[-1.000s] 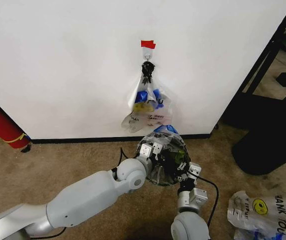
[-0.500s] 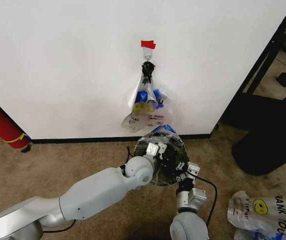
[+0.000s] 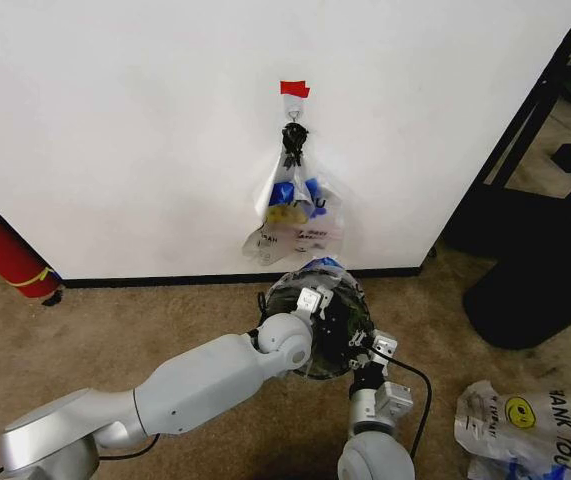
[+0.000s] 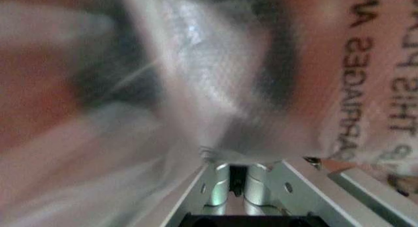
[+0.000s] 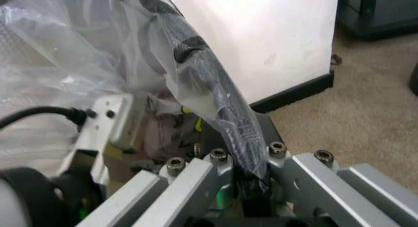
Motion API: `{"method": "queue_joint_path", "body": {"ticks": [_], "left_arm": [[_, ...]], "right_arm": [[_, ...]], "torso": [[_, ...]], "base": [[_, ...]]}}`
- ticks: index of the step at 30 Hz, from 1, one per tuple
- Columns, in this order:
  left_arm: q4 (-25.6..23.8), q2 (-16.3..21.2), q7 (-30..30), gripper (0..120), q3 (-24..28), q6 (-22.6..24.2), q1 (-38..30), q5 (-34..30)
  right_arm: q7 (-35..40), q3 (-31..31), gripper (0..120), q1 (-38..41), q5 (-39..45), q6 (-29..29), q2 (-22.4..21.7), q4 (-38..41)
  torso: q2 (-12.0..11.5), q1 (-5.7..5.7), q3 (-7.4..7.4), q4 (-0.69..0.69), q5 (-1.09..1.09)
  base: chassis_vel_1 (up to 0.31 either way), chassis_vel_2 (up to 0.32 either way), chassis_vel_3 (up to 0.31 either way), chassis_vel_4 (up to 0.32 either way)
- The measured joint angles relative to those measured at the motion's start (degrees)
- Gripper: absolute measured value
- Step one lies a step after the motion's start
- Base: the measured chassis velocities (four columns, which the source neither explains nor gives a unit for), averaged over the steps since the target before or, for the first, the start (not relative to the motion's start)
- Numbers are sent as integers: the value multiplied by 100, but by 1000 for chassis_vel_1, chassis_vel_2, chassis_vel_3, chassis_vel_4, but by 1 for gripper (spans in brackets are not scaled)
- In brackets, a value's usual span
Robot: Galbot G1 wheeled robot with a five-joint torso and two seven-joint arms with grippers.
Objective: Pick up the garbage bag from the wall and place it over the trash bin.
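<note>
Bag-fitting at the bin mouth, centre bottom of the head view.

Both tools are at the small round black wire-mesh trash bin (image 3: 337, 332), with the thin see-through garbage bag (image 3: 325, 265) with blue handles draped over its top. The left tool (image 4: 238, 166) is closed on a fold of the film. The right tool (image 5: 248, 164) is clamped on the dark rim with plastic wrapped over it. To do this well, I judge the film should be drawn outward and down past the rim evenly, gently enough not to tear it or tip the light bin. A similar bag (image 3: 290, 210) hangs from the small metal hook (image 3: 293, 128) under red tape (image 3: 294, 89) on the plain white wall (image 3: 115, 120). The brown carpet floor (image 3: 145, 310) carries a red cylinder (image 3: 0, 245) at left, a bulky black thing (image 3: 540, 270) at right and a whiter printed bag (image 3: 525, 420) at lower right.
</note>
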Motion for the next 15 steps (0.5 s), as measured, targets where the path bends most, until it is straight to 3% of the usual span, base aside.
{"method": "queue_joint_path", "body": {"ticks": [8, 15], "left_arm": [[67, -2, 32, 0, 59, -39, 62, 128], [-779, 571, 121, 0, 0, -119, 241, 284]], "right_arm": [[25, -21, 0, -24, 186, -91, 5, 31], [262, 173, 0, 221, 834, -348, -67, -75]], "torso": [[0, 0, 0, -1, -1], [0, 0, 0, -1, -5]], "base": [[0, 0, 0, 0], [0, 0, 0, 0]]}}
